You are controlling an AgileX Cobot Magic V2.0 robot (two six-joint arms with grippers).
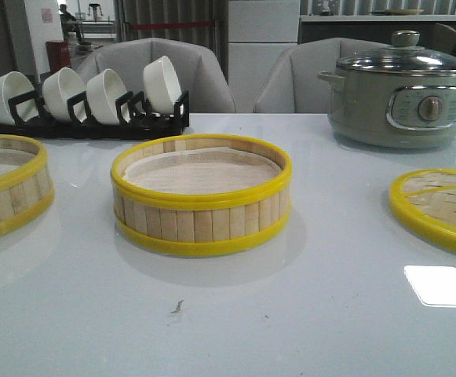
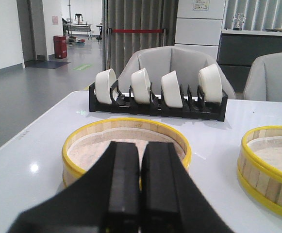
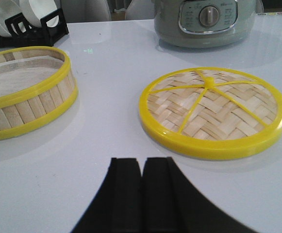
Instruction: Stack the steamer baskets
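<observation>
- Both jaws pressed together, no gap, holding nothing: left gripper point(image 2: 140, 194) and right gripper point(image 3: 140, 194) each hang above the white table point(image 1: 290, 314), touching no item.
- Centre steamer basket point(image 1: 201, 195) sits mid-table, upright.
- Second basket point(image 1: 8, 188) at its 9 o'clock, well apart, cut by frame edge.
- Woven lid point(image 1: 439, 206) flat at 3 o'clock, apart.
- Bowl rack point(image 1: 86, 106) at 11 o'clock, grey pot point(image 1: 400, 98) at 1 o'clock.

Yellow rims, pale bamboo, glossy white table point(image 1: 306, 314)

The steamer baskets point(image 1: 201, 195) show pale tan vertical slats between bright yellow rims; the lid point(image 3: 213, 110) is woven straw-coloured herringbone with yellow spokes. White bowls point(image 1: 163, 83) sit in a black rack point(image 1: 94, 118); the pot point(image 1: 401, 90) looks grey-green.
</observation>
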